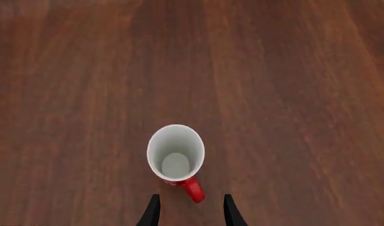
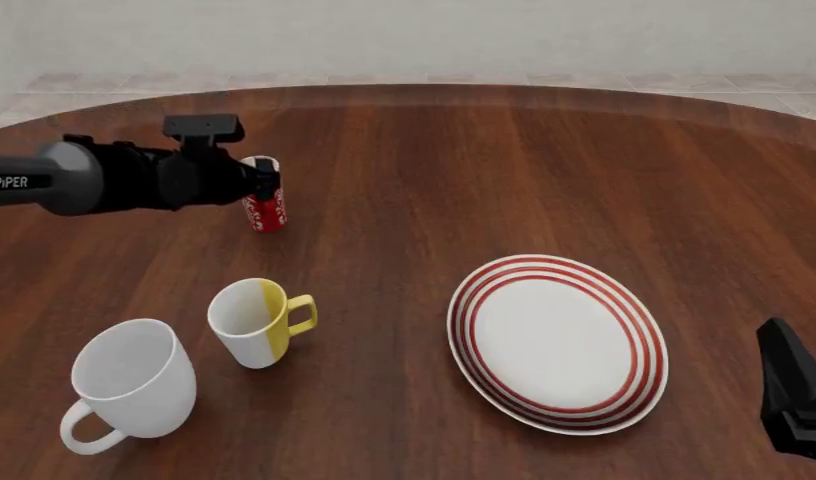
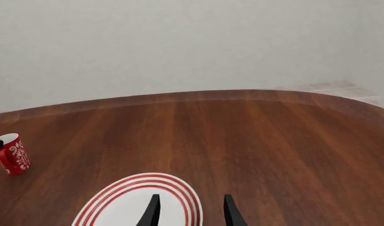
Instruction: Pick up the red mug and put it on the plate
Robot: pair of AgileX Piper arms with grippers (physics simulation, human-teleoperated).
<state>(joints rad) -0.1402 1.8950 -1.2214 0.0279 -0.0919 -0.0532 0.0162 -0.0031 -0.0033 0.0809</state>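
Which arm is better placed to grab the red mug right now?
Left. The left gripper is open right above the red mug, fingers straddling its handle. The right gripper sits far off, near the plate.

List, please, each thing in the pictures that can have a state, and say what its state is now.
red mug: upright on the table, empty, not gripped.
left gripper: open, above the red mug, fingers either side of its handle.
right gripper: open, holding nothing, to the right of the plate.
plate: flat on the table, nothing on it.
yellow-and-white mug: upright, empty.
large white mug: upright, empty.
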